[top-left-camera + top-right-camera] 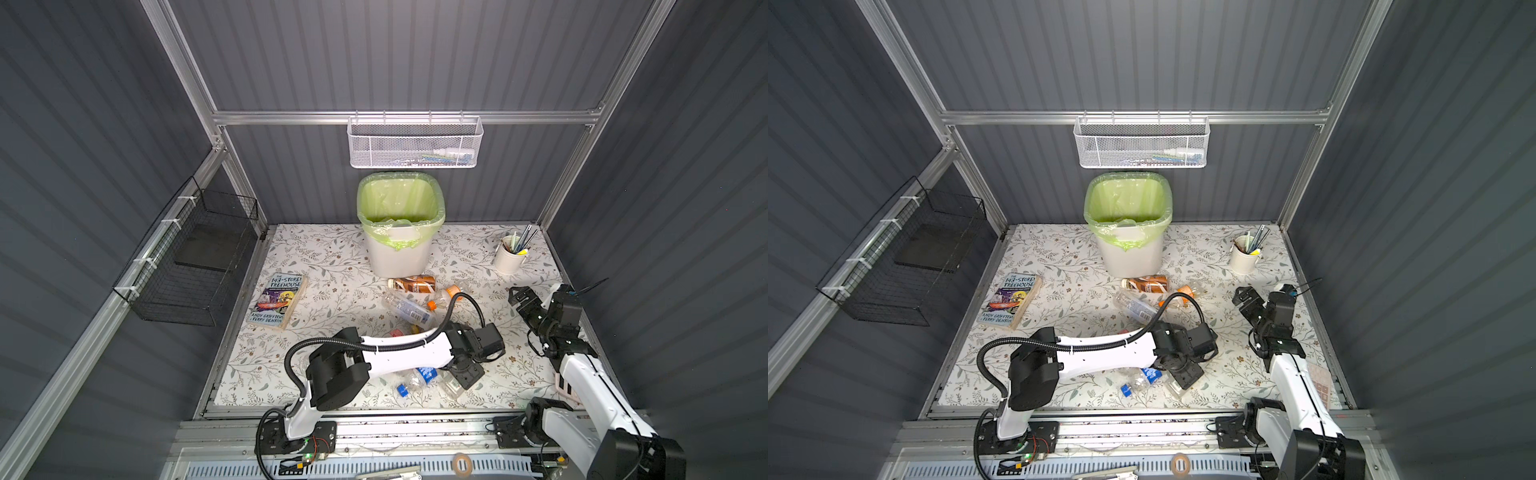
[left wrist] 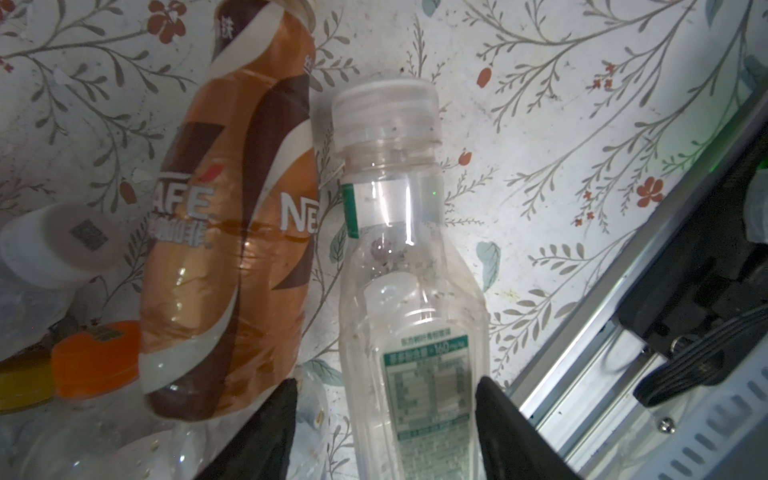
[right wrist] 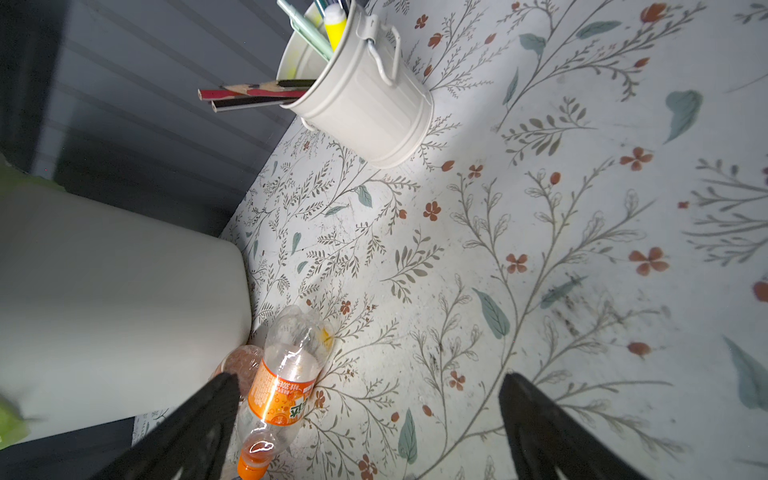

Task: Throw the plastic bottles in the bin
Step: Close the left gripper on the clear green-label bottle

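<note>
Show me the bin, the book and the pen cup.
bin (image 1: 409, 258), in a top view, front wall.
book (image 1: 279, 300), in a top view, front cover.
pen cup (image 1: 508, 259), in a top view, white side.

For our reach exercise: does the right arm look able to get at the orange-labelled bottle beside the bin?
Probably yes. The right pincer is open and empty, the orange-labelled bottle lies just ahead on the tablecloth, though the left arm's cable loops close by.

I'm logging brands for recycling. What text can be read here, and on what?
"143-STOREY TREEHOUSE": book cover.
"ANDY GRIFFITHS", "TERRY DENTON": foot of the same cover.
"AFE" and "NE": brown bottle; the rest of the word wraps out of sight.
Clear bottle, green label: print too small to read.
Orange bottle, label: too blurred to read.
</note>
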`<state>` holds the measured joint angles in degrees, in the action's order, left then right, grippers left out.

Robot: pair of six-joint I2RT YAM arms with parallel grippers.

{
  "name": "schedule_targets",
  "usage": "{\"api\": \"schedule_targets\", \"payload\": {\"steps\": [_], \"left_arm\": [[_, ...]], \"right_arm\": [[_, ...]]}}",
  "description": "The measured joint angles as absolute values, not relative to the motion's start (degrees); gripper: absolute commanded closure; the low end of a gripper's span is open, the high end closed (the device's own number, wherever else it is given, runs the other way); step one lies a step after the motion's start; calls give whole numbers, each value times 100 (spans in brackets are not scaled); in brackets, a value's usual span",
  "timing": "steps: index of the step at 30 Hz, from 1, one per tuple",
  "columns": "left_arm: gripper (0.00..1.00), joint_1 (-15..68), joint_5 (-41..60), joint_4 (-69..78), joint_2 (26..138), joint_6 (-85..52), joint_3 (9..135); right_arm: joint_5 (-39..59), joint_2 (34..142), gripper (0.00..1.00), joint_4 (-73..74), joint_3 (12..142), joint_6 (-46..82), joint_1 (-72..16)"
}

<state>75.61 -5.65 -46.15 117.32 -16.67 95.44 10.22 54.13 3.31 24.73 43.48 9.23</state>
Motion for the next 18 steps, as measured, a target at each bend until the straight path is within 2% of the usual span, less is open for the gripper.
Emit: {"api": "schedule_targets", "payload": {"steps": [18], "left_arm": [[30, 7572, -421, -4556, 11939, -1667, 9596]], "right_arm": [[1094, 5271, 1, 246, 2375, 4351, 1055]]}}
